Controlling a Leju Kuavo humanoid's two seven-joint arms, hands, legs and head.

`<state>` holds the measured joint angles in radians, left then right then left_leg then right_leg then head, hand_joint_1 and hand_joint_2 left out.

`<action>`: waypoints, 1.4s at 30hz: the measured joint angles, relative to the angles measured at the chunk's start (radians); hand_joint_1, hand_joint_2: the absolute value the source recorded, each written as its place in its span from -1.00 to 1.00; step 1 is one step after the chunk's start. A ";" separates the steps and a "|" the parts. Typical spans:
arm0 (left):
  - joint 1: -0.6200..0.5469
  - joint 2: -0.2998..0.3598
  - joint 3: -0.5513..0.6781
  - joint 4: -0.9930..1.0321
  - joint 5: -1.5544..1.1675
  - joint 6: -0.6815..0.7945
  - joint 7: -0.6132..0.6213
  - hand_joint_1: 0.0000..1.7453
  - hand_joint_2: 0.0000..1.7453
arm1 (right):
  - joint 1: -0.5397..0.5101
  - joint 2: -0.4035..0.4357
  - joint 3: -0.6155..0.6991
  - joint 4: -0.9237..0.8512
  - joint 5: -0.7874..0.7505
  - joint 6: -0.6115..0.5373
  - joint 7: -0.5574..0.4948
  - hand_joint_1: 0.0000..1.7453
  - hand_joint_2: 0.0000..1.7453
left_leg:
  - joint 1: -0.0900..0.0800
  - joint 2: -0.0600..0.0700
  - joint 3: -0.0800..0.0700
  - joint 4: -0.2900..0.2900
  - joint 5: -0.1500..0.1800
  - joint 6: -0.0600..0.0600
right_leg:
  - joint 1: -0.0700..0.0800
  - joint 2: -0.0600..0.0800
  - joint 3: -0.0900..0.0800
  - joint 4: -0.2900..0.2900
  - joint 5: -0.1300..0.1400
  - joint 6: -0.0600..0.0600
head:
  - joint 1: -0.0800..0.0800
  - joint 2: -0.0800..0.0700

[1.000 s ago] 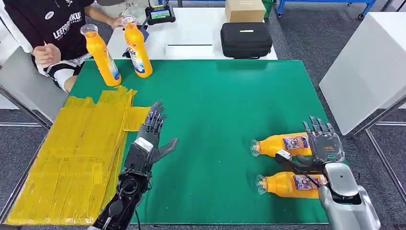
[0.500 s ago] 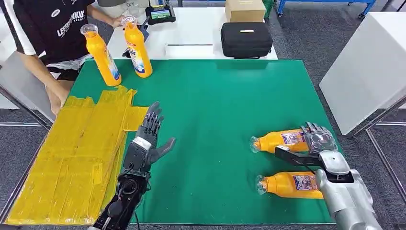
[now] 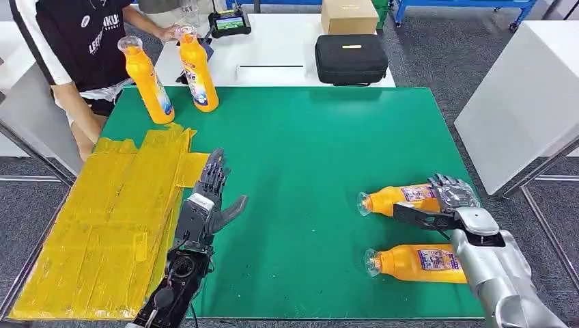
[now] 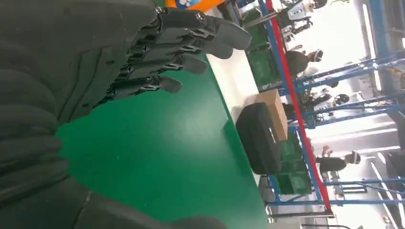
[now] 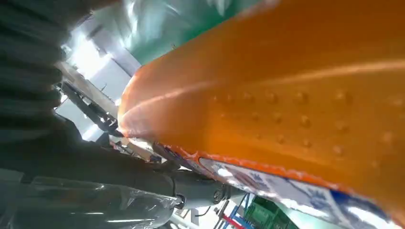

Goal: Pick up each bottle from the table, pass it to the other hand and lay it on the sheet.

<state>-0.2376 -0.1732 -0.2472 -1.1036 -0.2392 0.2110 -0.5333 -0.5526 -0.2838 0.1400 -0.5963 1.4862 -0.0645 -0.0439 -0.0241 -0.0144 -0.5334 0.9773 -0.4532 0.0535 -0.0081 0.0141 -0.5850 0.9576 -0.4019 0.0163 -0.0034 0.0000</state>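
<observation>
Bottle (image 3: 399, 198) lies on the green table (image 3: 314, 150), right hand (image 3: 450, 198) curled around its base; another bottle (image 3: 416, 263) lies nearby; left hand (image 3: 212, 191) hovers, fingers spread, beside the yellow sheet (image 3: 102, 219)

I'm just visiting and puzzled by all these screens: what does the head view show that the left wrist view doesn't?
Head view alone: the yellow sheet, two lying bottles at the right, the right hand closing around the farther lying bottle, the nearer lying bottle, and a person behind the table.

Left wrist view alone: blue racking and distant people in the hall.

Both: the open left hand, the green table, the black case and cardboard box.
</observation>
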 measured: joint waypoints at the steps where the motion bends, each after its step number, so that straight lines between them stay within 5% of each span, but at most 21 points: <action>1: 0.000 0.000 0.000 0.000 0.000 0.001 0.001 -1.00 1.00 | -0.005 0.000 0.005 0.010 -0.002 0.001 0.000 0.76 1.00 | 0.000 0.000 0.000 0.000 0.000 0.000 | 0.000 0.000 0.000 0.000 0.000 0.000 | 0.000 0.000; 10: 0.000 0.000 0.001 0.017 0.000 0.011 0.008 -1.00 1.00 | -0.044 0.007 0.019 0.080 -0.009 0.005 -0.011 0.76 1.00 | 0.000 -0.001 0.005 0.000 0.000 0.000 | 0.000 0.000 0.005 -0.001 0.000 0.000 | 0.000 0.000; 14: -0.001 0.000 0.001 0.023 0.000 0.011 0.010 -1.00 1.00 | -0.042 0.006 0.019 0.095 -0.018 0.003 -0.018 1.00 1.00 | 0.000 -0.001 0.005 0.000 0.000 0.000 | 0.001 0.000 0.005 -0.001 0.000 0.000 | 0.000 0.000; 32: -0.019 0.000 0.002 0.044 0.001 0.007 0.007 -1.00 1.00 | 0.035 0.028 0.018 0.032 -0.059 -0.143 -0.039 1.00 1.00 | 0.001 0.001 0.005 0.000 -0.001 0.000 | 0.001 0.000 0.005 -0.001 0.000 0.000 | 0.000 0.000; 42: -0.006 0.000 0.002 0.016 -0.010 0.023 0.022 -1.00 1.00 | 0.185 0.151 -0.075 -0.201 -0.392 -0.296 -0.181 1.00 1.00 | 0.002 0.001 0.000 0.000 0.000 -0.001 | 0.001 0.001 0.001 0.000 0.000 0.000 | 0.000 0.000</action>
<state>-0.2431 -0.1732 -0.2457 -1.0879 -0.2490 0.2342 -0.5109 -0.3673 -0.1329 0.0650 -0.7970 1.0941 -0.3609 -0.2251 -0.0220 -0.0133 -0.5331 0.9772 -0.4530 0.0529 -0.0070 0.0152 -0.5841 0.9574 -0.4019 0.0162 -0.0034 0.0000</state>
